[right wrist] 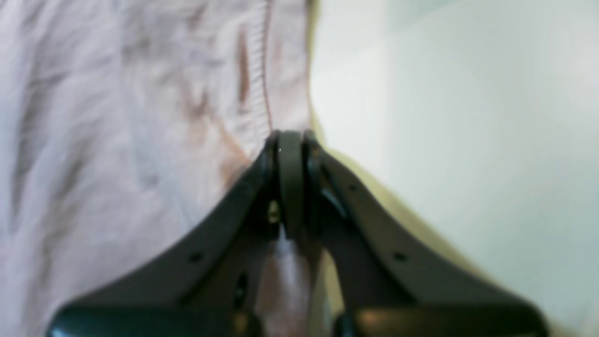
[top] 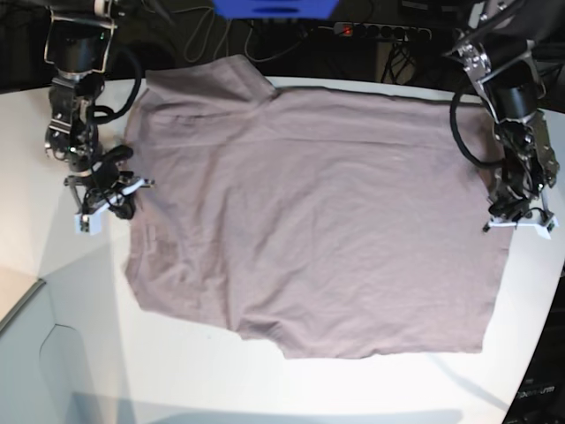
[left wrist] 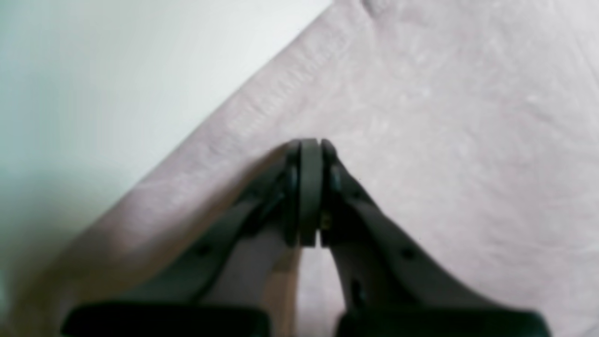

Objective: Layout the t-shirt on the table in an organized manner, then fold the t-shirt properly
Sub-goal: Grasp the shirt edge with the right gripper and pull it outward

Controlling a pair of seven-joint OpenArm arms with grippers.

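The mauve-brown t-shirt [top: 309, 221] lies spread flat on the white table [top: 177, 380], with mild wrinkles. My left gripper [top: 516, 219] sits at the shirt's right edge in the base view. In the left wrist view it [left wrist: 310, 142] is shut, with the shirt's [left wrist: 444, 140] hem edge gathered at its tips and table [left wrist: 93, 70] beside it. My right gripper [top: 110, 199] sits at the shirt's left edge. In the right wrist view it [right wrist: 290, 135] is shut where the stitched hem of the shirt [right wrist: 93, 140] runs into its tips, with table [right wrist: 468, 117] to its right.
A power strip [top: 380, 31], cables and a blue object [top: 274, 7] lie behind the table's far edge. The table's edge cuts in at the front left [top: 26, 300] and curves away at the front right [top: 538, 353].
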